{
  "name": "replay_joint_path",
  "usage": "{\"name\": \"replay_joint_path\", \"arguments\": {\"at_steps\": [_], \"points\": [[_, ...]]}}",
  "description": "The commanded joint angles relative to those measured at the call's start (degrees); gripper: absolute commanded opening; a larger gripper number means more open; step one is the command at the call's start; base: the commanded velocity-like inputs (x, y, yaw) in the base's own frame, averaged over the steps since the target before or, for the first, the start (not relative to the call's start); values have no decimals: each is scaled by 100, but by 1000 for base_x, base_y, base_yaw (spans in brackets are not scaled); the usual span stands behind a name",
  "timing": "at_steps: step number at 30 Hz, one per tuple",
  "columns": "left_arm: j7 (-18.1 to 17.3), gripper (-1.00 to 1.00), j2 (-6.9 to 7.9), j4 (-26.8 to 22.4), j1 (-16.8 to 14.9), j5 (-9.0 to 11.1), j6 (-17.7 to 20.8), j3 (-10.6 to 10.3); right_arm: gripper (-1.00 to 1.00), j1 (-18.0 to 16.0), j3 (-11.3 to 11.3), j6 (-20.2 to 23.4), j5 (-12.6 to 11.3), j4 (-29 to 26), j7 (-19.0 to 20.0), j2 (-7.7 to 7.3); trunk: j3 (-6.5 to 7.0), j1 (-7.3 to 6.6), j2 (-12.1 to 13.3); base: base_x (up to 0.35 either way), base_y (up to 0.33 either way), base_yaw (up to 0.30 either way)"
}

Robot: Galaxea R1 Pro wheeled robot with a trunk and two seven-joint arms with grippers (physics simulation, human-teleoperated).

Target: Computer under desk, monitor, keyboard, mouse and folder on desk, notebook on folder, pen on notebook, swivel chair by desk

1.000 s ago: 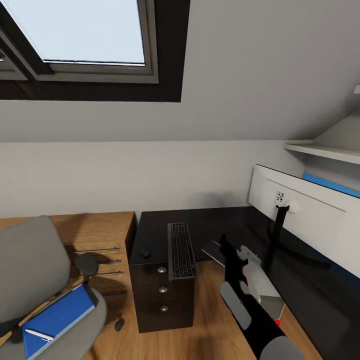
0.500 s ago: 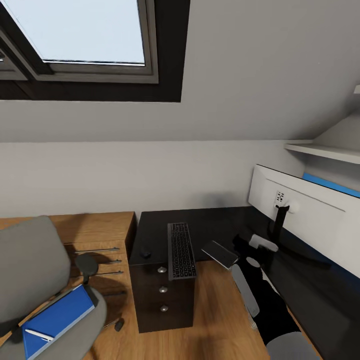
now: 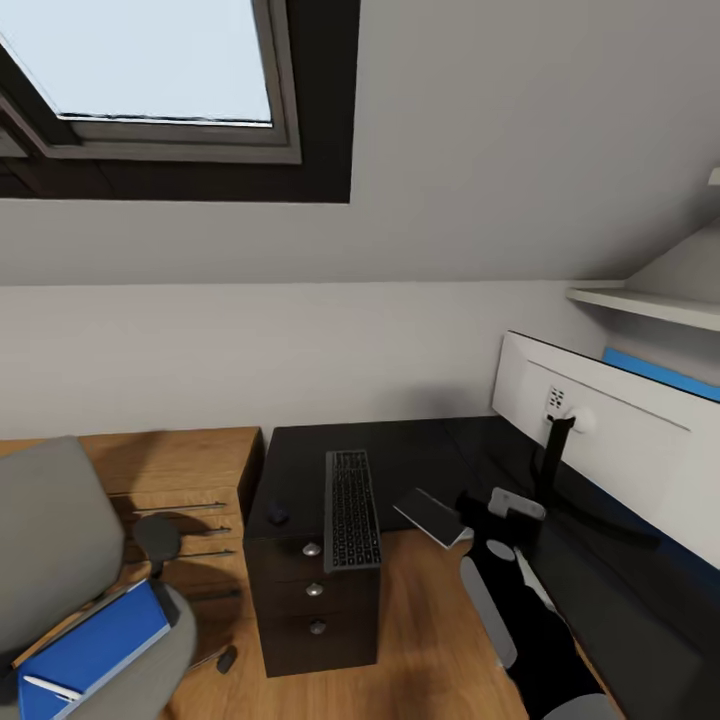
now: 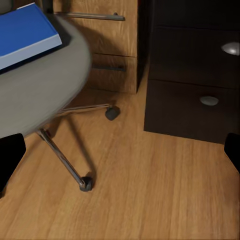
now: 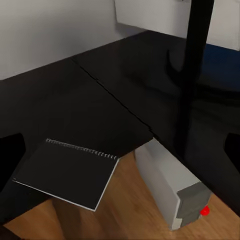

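R gripper (image 3: 505,503) hovers well above desk, off to right of notebook (image 5: 67,172), jaws wide, holding nothing; notebook overhangs desk (image 3: 420,455) edge. Step prob base move, R arm held still. Folder (image 3: 90,650) w/ pen (image 3: 48,688) on swivel chair (image 3: 45,560). L gripper: can't tell.

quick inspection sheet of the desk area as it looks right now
surface: black desk, notebook overhanging its inner edge
job's things: keyboard and mouse on desk; monitor on desk; folder with pen on swivel chair; computer on floor under desk
clutter: nothing seen
grippers: right tool well above desk, off to right of notebook, state unclear
cables: nothing seen
surroundings: wooden drawer unit, skylight, wall shelf
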Motion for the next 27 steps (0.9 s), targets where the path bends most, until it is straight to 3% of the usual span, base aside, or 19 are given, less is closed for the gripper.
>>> {"name": "replay_joint_path", "arguments": {"at_steps": [1,2,12,20,27], "points": [[42,100,7,1,-7,37,-21,-49,100,-4,74,25,-16,15,-4,-3,-9,3,-6,231,-242,0],[46,100,7,83,-7,31,-20,-63,100,-3,293,10,-4,72,48,-10,-9,3,-6,236,-246,0],[53,100,7,107,-7,38,-19,-63,100,-3,345,-13,16,75,59,-20,-9,3,-6,238,-246,12],[52,100,7,174,-7,38,-19,-59,100,-3,342,-209,45,94,61,-36,-12,3,-6,239,-246,202],[61,100,7,262,-7,20,-29,-61,100,-2,352,-282,172,170,119,-253,-21,3,-6,231,-237,151]]}}
